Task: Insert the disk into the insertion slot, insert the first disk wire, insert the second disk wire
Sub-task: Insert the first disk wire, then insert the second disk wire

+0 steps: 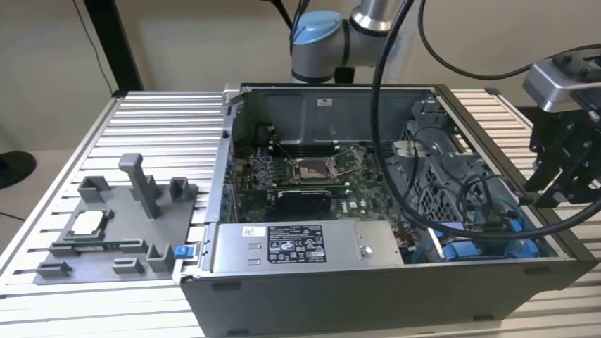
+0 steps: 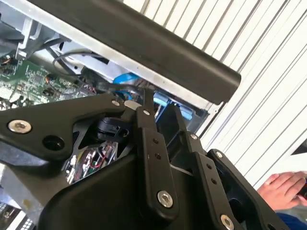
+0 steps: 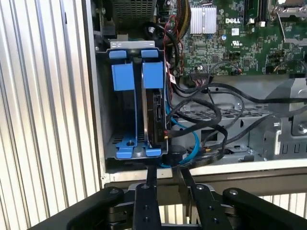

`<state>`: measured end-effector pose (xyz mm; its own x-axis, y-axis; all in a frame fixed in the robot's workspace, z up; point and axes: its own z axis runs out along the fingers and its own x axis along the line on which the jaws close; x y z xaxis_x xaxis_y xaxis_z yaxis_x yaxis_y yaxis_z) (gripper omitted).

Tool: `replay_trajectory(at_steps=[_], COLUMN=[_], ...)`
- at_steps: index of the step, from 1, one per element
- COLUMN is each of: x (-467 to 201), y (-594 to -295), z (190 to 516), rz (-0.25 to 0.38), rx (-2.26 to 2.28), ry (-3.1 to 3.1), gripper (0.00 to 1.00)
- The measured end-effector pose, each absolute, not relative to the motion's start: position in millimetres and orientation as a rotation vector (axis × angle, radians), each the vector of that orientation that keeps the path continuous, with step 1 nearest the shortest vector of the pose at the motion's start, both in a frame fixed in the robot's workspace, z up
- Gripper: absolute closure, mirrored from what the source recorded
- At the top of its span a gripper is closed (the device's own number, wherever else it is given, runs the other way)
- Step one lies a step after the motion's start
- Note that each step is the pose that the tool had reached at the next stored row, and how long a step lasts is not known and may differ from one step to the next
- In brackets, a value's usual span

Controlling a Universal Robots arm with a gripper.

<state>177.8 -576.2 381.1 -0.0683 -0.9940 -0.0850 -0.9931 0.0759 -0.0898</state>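
A: Where is the disk sitting while you are hovering there?

B: It is standing on edge inside the insertion slot, with its blue carrier showing at one end, so you are looking at a drive that appears seated. Your gripper is hanging at the edge of the open case on the slatted bench, just short of a black plug.

A: Are the jaws gripping that plug?

B: I cannot tell whether they are clenched or released.

A: How are you expecting these parts to handle?

B: The disk is looking rigid, fairly heavy and sensitive to knocks. I am judging that you are safer taking it by the carrier's sides, never by the circuit face. The wires are looking limp and springy. You are likely getting control only at the stiff plug, pinched across its flat sides.
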Motion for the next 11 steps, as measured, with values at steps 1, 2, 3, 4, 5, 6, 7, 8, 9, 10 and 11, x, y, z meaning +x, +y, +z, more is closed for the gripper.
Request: replay_trajectory(at_steps=[1,2,3,4,5,6,7,8,9,10,11], x=[181,184,186,189,191,194,196,198,200,203,205], y=[-576,-576,-576,-576,-576,-576,-576,-576,-576,-576,-576], z=[381,381,381,381,381,381,381,381,381,381,381], rz=[-0.01,-0.007,-0.005,-0.003,-0.001,0.001,0.004,0.007,0.009,0.012,0.014], rx=[-2.056,-2.057,-2.058,-2.059,-2.06,-2.061,-2.062,-2.063,-2.064,-2.065,-2.067], ry=[2.211,2.212,2.213,2.215,2.216,2.217,2.219,2.22,2.222,2.223,2.224], gripper=[0.0,0.0,0.0,0.0,0.0,0.0,0.0,0.0,0.0,0.0,0.0])
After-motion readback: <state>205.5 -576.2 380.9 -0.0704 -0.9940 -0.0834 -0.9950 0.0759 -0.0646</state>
